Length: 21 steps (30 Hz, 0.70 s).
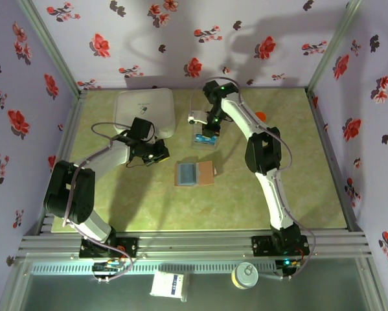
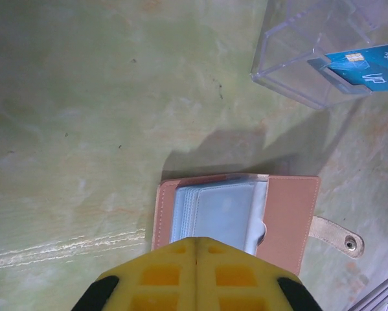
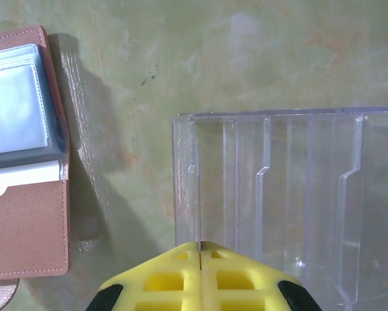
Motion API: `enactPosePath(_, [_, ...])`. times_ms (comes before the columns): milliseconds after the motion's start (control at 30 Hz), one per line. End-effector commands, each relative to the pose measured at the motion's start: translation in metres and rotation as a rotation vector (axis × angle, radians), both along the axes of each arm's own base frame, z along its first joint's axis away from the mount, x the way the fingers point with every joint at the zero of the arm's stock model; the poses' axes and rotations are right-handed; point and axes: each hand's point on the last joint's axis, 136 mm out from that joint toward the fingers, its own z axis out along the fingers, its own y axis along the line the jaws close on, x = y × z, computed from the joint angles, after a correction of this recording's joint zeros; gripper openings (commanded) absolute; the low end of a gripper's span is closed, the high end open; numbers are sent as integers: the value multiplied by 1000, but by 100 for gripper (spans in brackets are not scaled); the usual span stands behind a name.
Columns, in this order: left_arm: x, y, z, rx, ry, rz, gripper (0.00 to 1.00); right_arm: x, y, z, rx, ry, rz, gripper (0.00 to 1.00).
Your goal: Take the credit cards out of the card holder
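The card holder (image 1: 195,173) lies open on the green table, tan outside with clear grey-blue sleeves (image 2: 223,210) showing. My left gripper (image 2: 197,240) is shut with nothing in it and hangs off the holder's back left corner; from above, the left gripper (image 1: 158,154) sits just left of the holder. My right gripper (image 1: 210,131) is shut on a teal credit card (image 2: 361,67), which stands inside the clear plastic tray (image 2: 291,61). In the right wrist view the card appears edge-on as a thin line rising from the shut right gripper (image 3: 199,245) into the tray (image 3: 291,194).
A white rounded box (image 1: 145,111) stands at the back left, close behind the left arm. The holder's snap strap (image 2: 336,234) sticks out to its side. A small orange thing (image 1: 261,115) lies beside the right arm. Flowered walls close in the table.
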Motion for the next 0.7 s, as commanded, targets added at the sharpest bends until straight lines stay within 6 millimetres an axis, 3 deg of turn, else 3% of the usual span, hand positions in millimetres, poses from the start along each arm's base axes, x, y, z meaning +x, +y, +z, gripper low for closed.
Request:
enactPosePath(0, [-1, 3, -7, -3, 24, 18, 3, -8, -1, -8, 8, 59, 13, 0])
enactPosePath(533, [-3, 2, -9, -17, 30, 28, 3, -12, 3, -31, 4, 126, -8, 0])
enactPosePath(667, [-4, 1, -9, -24, 31, 29, 3, -12, 4, -18, 22, 118, -23, 11])
